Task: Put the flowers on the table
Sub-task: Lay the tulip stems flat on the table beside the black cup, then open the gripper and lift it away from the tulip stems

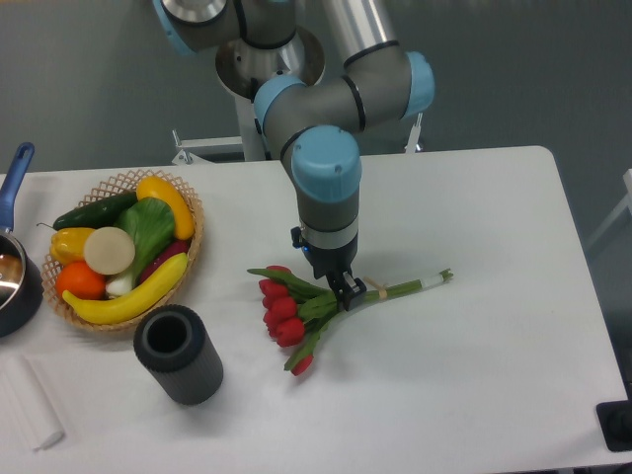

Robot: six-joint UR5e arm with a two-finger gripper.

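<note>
The flowers (286, 314), a bunch of red tulips with green stems and leaves tied with light string, lie flat on the white table (474, 375) near its middle. The heads point to the lower left and the stem ends (430, 282) to the right. My gripper (345, 286) points straight down over the stems, just left of the string tie. Its dark fingers stand close on either side of the stems and look shut on them.
A wicker basket (188, 197) of vegetables and fruit sits at the left. A dark cylindrical vase (179, 354) stands in front of it, close to the tulip heads. A pot with a blue handle (14, 276) is at the left edge. A white object (28, 403) lies at the front left.
</note>
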